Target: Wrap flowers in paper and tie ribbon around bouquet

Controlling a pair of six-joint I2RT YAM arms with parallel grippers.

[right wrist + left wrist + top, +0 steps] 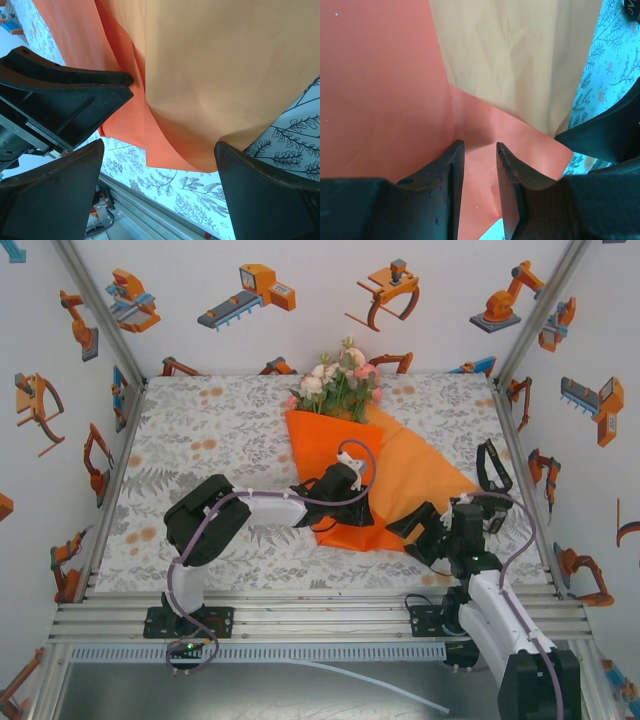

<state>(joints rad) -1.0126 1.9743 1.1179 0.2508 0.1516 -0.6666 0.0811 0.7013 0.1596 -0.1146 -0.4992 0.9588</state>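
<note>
The flowers (338, 378), pink and white blossoms with green leaves, lie at the back of the table. Their stems are hidden in the orange paper (400, 465), which is folded over them and narrows toward the front. My left gripper (362, 512) rests on the paper's near part. In the left wrist view, this gripper (478, 145) has its fingers a narrow gap apart, with bare paper (380, 90) showing between them. My right gripper (420, 527) stands wide open at the paper's lower right edge. The right wrist view shows this gripper (159, 145) straddling the paper's (210, 75) hanging fold without touching it. The black ribbon (492, 468) lies looped by the right wall.
The grey floral tablecloth (200, 450) covers the table, with free room on its left half. A metal rail (320, 605) runs along the near edge by the arm bases. Walls printed with orange robots stand on three sides.
</note>
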